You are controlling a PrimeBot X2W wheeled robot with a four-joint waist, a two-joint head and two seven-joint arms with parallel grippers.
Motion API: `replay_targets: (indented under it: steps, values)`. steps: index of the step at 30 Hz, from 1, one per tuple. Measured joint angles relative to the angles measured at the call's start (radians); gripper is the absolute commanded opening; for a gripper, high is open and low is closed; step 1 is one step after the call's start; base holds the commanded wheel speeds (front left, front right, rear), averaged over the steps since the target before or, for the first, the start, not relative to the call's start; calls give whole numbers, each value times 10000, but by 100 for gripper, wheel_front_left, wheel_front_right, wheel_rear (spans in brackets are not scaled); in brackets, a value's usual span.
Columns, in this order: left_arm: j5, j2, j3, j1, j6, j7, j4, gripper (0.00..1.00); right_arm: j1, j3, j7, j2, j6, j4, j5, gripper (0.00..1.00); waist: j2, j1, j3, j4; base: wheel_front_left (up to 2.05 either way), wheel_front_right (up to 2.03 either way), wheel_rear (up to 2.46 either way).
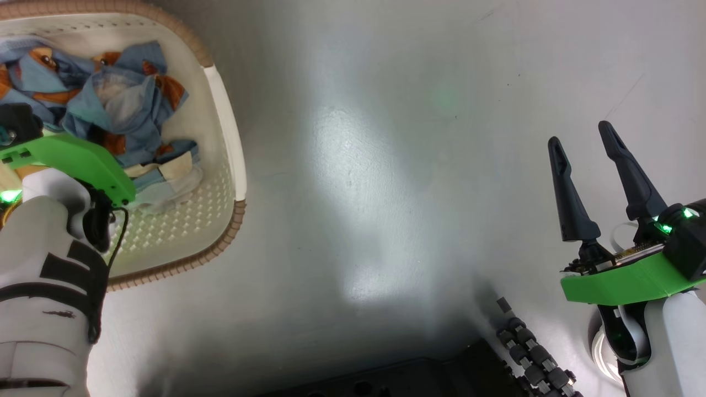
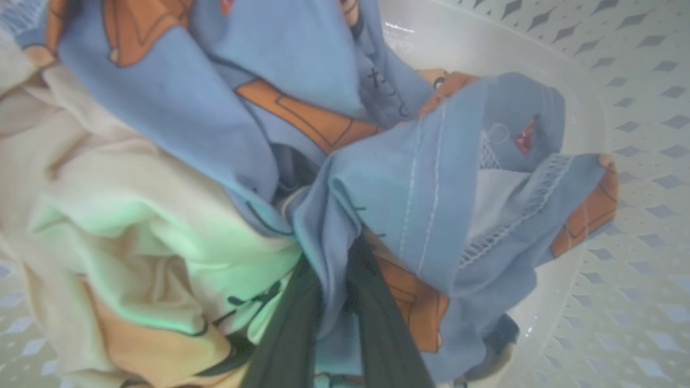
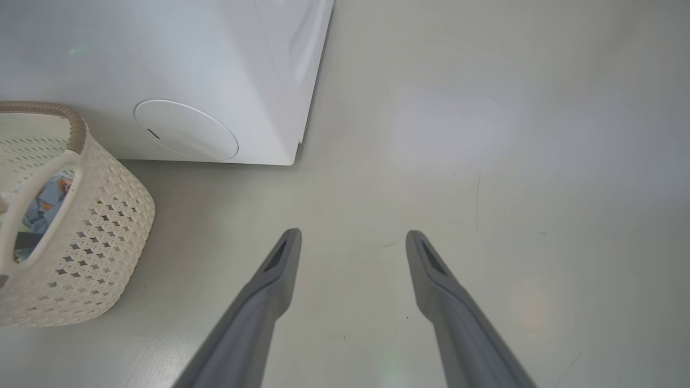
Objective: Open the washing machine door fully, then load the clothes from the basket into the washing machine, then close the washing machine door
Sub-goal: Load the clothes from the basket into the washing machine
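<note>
Pale grey glossy floor (image 1: 386, 165) all round, a patch of glare at its centre; the basket (image 1: 227, 116) sits at ten o'clock in the head view, the clothes (image 1: 121, 94) heaped inside; left gripper (image 2: 329, 269) is down among them, fingers pinched on a blue fold; right gripper (image 1: 579, 133) at four o'clock, fingers spread wide above the floor; the washing machine (image 3: 188, 64) stands white at eleven o'clock in the right wrist view, just behind the basket.

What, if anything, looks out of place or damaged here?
Nothing stands out. The clothes lie crumpled inside the basket, which stands upright on the floor beside the washing machine; nothing has spilled. The left gripper pinches them; the right gripper is open above the floor.
</note>
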Motion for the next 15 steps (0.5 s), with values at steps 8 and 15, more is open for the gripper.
replay_targets:
  steps: [8,15]
  values:
    - [2,-77,-174,25,-2,-171,2,0,-9,0,0,4,0,92,2,100,0,0,-123,109,0,0,0]
    - [-288,-316,-2,409,-150,-876,2,0,-38,73,0,105,0,313,92,100,0,0,-643,233,0,0,0]
